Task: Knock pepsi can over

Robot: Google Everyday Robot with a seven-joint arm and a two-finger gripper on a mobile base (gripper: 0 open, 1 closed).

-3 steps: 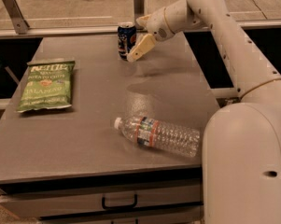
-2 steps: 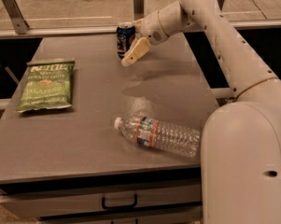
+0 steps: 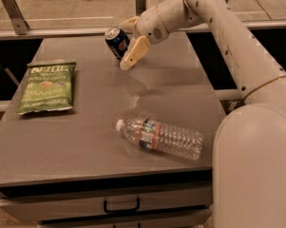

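The pepsi can (image 3: 116, 41) is a small dark blue can with a silver top. It stands at the far middle of the grey table (image 3: 85, 141) and is tilted to the left, its top leaning away from the gripper. My gripper (image 3: 128, 44) is right next to it on its right side, with one cream finger (image 3: 134, 53) in front of the can and the other (image 3: 129, 24) behind it. The fingers are spread apart and the can sits against them.
A green chip bag (image 3: 47, 85) lies flat at the left of the table. A clear water bottle (image 3: 160, 136) with an orange-banded label lies on its side near the front right. My arm reaches in from the right. A drawer handle (image 3: 121, 205) is below the front edge.
My gripper has moved left against the can. The can stood upright before and now leans to the left.
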